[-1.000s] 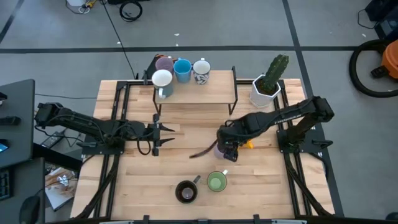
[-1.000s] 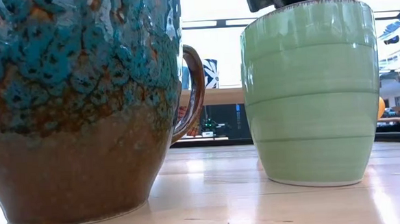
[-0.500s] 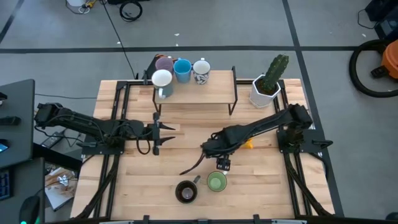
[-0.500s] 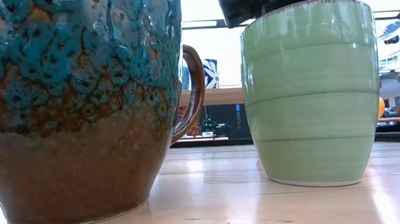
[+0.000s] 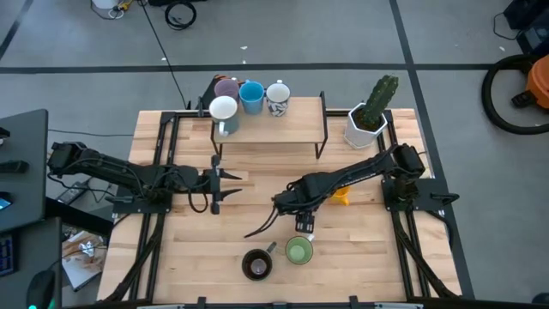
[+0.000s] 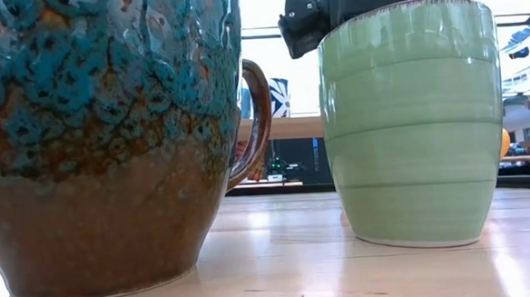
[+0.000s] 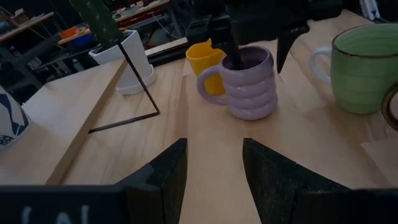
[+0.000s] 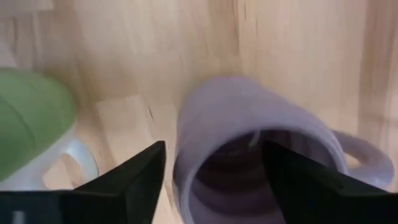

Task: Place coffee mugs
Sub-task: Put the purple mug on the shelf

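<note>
We've got the right gripper (image 8: 211,180) spread wide over the lilac mug (image 7: 247,84) (left gripper (image 7: 212,177) idle, also parted), so misalignment could knock it over.

Robotics lab or workshop. Wooden bench table (image 5: 257,176) on a grey concrete floor (image 5: 343,34) marked with dark tape lines, loose cables (image 5: 176,13) lying off the table's far edge, desk (image 5: 19,163) by its left edge, cluttered shelving (image 7: 68,34) in the room behind.
</note>
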